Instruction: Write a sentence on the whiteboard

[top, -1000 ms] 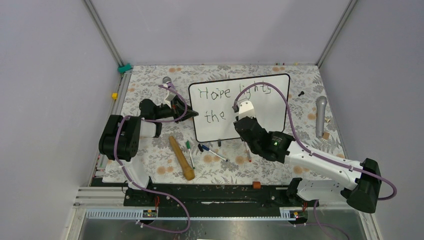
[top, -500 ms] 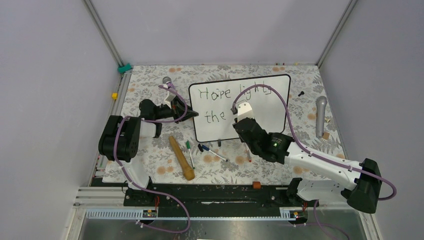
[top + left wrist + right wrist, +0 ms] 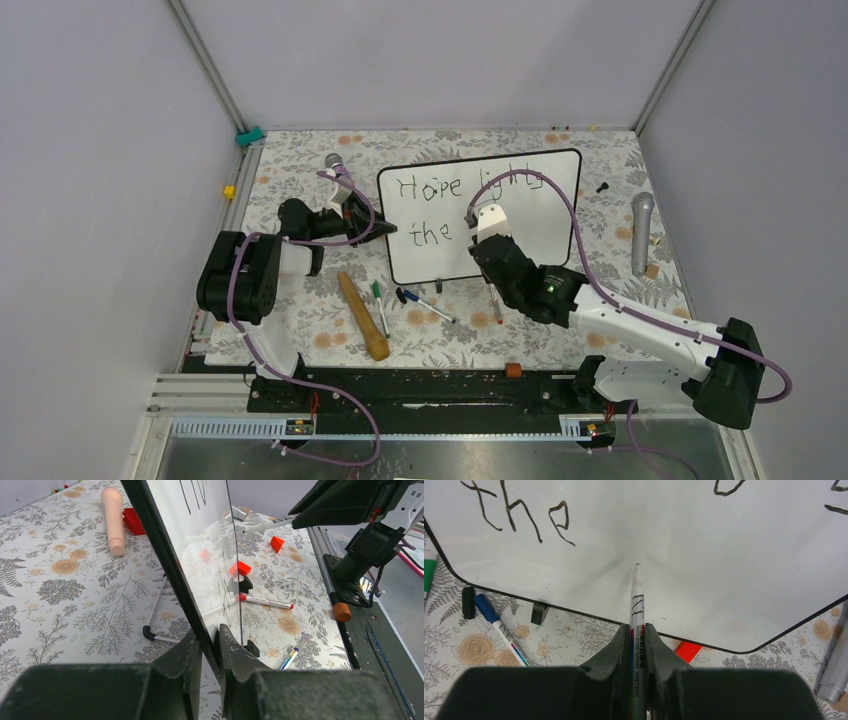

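Lab robot cell: plain grey walls (image 3: 450,60), aluminium rail (image 3: 420,428), floral-covered table (image 3: 300,335), bolted left arm (image 3: 240,275), right arm (image 3: 650,325).

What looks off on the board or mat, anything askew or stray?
Minor only. On the whiteboard, the sentence starts with a stray stroke, so its first word reads more like "Hoipe". A blue-capped marker and a green-capped marker lie loose on the mat in front. No spill or damage visible.

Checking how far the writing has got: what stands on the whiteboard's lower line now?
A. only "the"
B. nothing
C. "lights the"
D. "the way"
A: in the right wrist view the sentence has only "the" on the whiteboard's lower line; the marker in the right gripper points at blank surface beside it.
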`<state>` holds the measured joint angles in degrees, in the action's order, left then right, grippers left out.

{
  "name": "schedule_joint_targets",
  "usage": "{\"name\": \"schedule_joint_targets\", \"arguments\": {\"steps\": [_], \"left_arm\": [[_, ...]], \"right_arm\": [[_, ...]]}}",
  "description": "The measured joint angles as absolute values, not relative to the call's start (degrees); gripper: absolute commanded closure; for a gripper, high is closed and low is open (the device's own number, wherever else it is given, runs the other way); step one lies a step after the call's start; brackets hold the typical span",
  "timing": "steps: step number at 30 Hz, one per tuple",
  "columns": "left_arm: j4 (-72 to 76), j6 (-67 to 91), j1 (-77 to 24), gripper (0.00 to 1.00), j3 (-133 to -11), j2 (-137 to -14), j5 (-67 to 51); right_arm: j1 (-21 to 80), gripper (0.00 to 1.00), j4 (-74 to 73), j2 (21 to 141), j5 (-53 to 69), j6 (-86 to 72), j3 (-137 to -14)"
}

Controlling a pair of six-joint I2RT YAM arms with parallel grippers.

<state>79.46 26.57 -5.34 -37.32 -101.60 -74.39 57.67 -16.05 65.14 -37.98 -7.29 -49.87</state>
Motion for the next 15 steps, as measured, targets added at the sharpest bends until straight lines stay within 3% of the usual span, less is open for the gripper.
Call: {"name": "schedule_joint_targets", "arguments": {"steps": [15], "left_arm": [[79.46,26.55,-5.34,1.00,-37.32,-101.60,-74.41]], "right_arm": [[54.02,1.00,-16.03,66.94,-36.84,-7.01,-53.21]]}}
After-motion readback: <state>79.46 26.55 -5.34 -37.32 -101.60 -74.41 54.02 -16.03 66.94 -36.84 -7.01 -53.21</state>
